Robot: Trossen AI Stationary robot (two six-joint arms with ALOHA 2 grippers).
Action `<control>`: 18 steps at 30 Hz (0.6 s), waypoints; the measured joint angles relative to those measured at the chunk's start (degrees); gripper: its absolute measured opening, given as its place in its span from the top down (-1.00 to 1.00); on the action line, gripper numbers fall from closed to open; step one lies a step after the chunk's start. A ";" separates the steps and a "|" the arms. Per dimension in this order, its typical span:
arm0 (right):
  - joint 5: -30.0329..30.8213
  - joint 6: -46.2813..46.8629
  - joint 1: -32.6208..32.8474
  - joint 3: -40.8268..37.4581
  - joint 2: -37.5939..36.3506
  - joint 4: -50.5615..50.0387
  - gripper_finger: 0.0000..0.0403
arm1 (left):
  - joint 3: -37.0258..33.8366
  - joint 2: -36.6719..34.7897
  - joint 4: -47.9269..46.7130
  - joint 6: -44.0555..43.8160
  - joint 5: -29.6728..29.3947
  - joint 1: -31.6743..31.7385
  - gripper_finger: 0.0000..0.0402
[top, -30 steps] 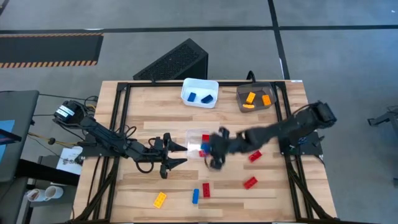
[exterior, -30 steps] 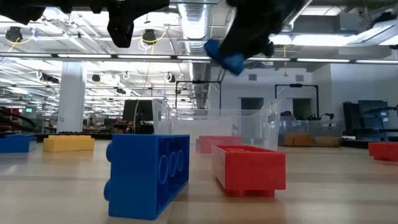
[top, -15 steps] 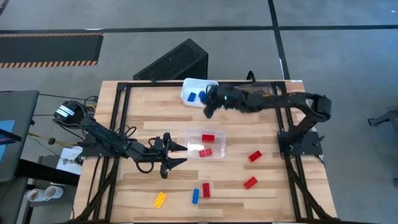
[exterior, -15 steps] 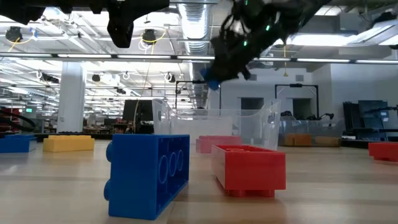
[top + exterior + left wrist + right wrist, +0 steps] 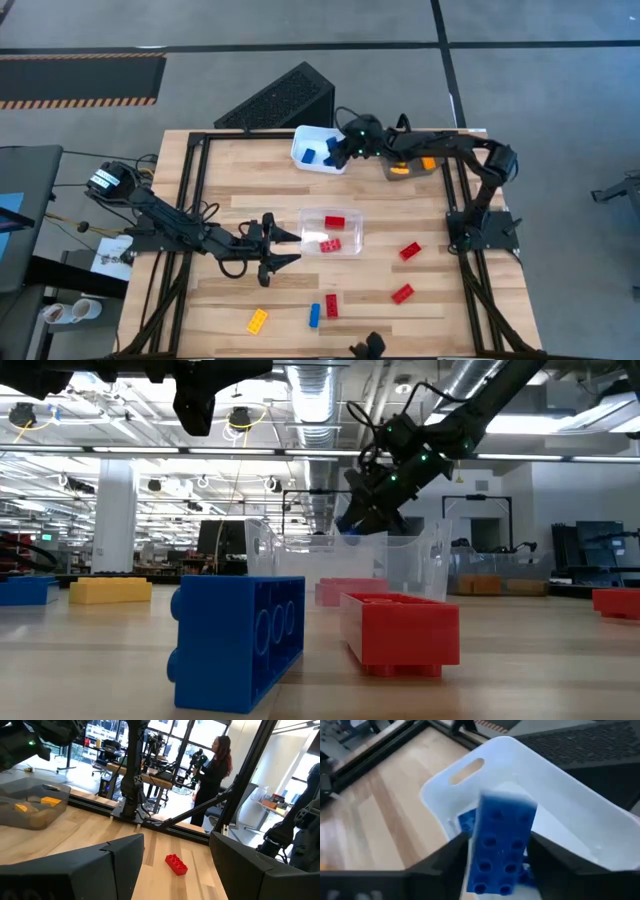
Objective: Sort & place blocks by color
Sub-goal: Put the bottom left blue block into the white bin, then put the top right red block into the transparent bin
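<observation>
My right gripper (image 5: 343,150) (image 5: 502,870) hovers over the white bin (image 5: 304,140) at the table's far edge, opening to let go of a blue studded brick (image 5: 501,840). Other blue bricks (image 5: 313,156) lie in that bin. My left gripper (image 5: 292,248) (image 5: 175,855) waits open just left of the clear bin (image 5: 345,232), which holds red bricks (image 5: 335,222). The grey bin (image 5: 388,168) holds orange bricks (image 5: 403,157). Loose on the table lie red bricks (image 5: 409,251) (image 5: 402,293) (image 5: 332,305), a blue one (image 5: 314,315) and a yellow one (image 5: 257,320). My right gripper is releasing the blue brick from between its two fingers (image 5: 445,862), one on each long side (image 5: 482,855). The fingers slant down from the table's right toward the bin. The brick is lifted clear and hangs over the white bin's inside, studs facing the wrist camera.
Black frame rails (image 5: 200,190) run along the table's left, far and right sides. A black grille box (image 5: 280,100) sits beyond the far edge. Bare wood lies between the bins and the near bricks. A person (image 5: 215,765) stands in the room beyond the table.
My right gripper, carrying the blue brick, has swung from above the clear bin toward the table's far edge and now hangs lower, over the white bin. It has begun to open, releasing the brick.
</observation>
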 joint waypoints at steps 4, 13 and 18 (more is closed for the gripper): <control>0.05 -0.04 0.86 0.02 -0.01 1.02 -0.41 | 0.00 0.00 -0.03 0.02 0.00 0.00 -0.08; -3.14 -1.13 2.54 0.02 -6.36 -1.19 -0.67 | 0.00 0.00 -1.27 -0.22 -0.11 0.02 -0.08; -4.29 -3.91 7.23 0.04 -14.33 -5.97 -0.53 | 0.00 0.00 -1.54 -0.30 -0.24 0.02 -0.08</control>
